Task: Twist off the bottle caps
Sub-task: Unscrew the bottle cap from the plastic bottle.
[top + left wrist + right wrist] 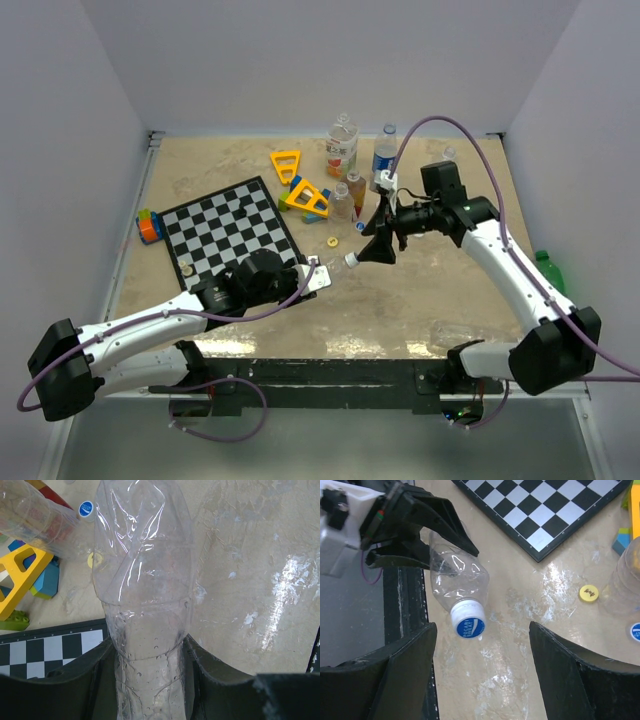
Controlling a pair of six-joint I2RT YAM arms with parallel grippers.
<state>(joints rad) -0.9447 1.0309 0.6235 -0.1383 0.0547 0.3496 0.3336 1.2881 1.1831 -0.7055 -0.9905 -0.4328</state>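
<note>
Clearly the left gripper (150,685) is clamped narrow on the clear bottle (145,580), pinching its ribbed lower body. The right gripper (377,246) stands wide, with 1 finger on each side of the blue-topped white cap (469,623) and neither touching it. The bottle is held nearly level at the centre of the top view, just right of the chessboard (230,235), cap toward the right arm. It looks empty and light, and its thin wall is creased, so it probably buckles and slips under a twist. The stiff cap rim seems the place to grip, squarely across its sides.
</note>
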